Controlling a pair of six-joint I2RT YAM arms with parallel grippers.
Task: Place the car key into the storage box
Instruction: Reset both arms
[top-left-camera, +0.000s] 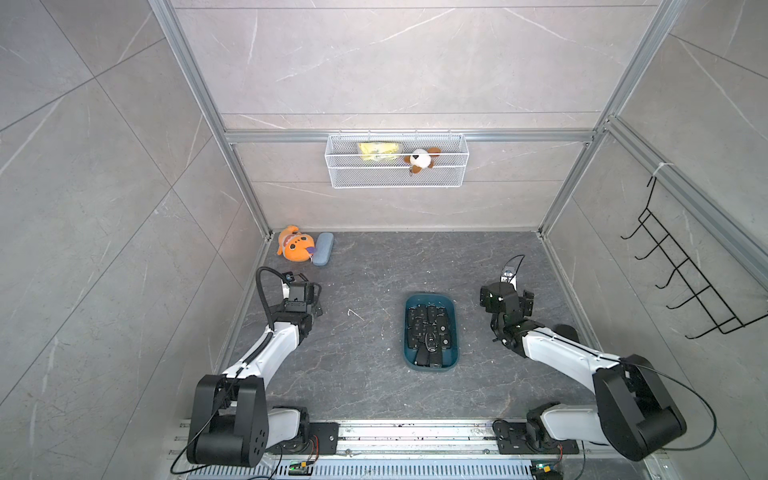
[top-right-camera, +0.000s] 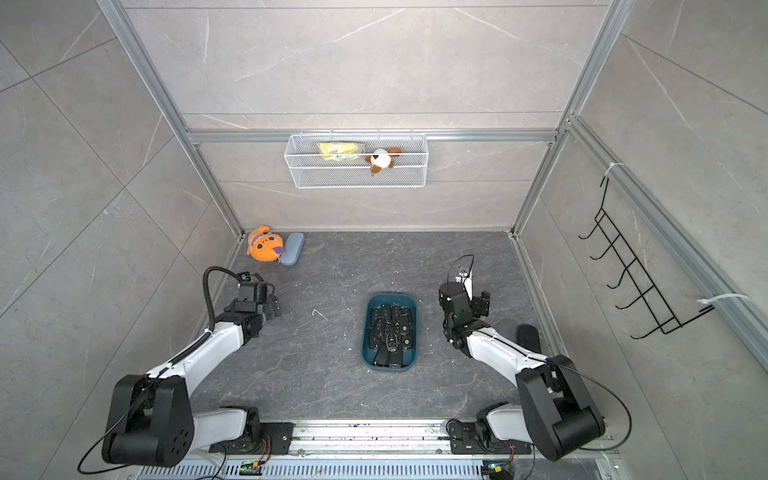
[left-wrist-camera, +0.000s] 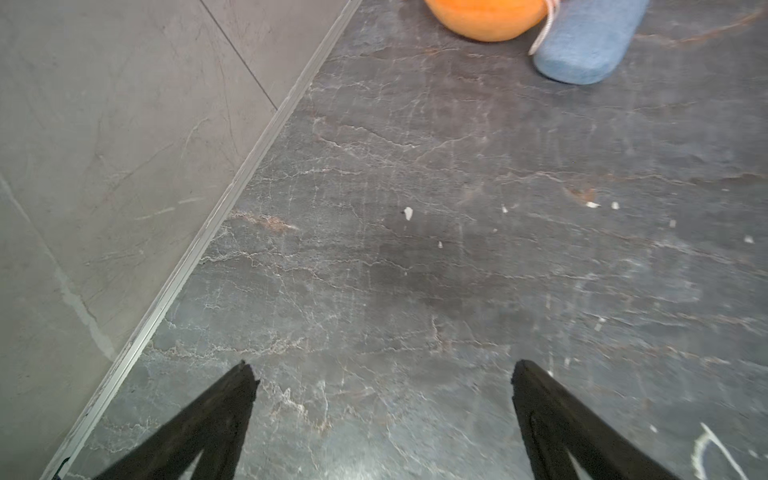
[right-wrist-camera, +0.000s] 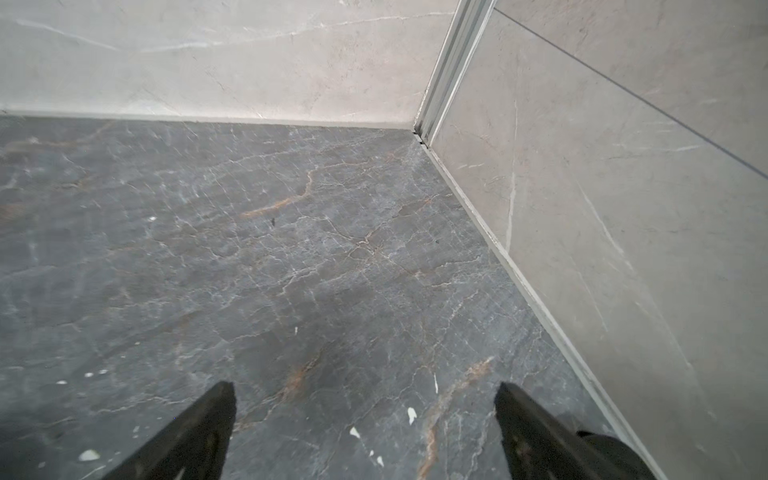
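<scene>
Flanking the storage box (top-left-camera: 430, 299), both arms reach forward, fingers (left-wrist-camera: 216, 407) spread wide, empty.

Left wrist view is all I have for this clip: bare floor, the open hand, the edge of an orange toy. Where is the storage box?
Observer: The storage box sits on the floor, near the centre, in both top views.
Operator: Anything in it?
Observer: Many black car keys fill it.
Operator: Is the right hand holding one?
Observer: No, the right hand is open and empty above bare floor.
</scene>
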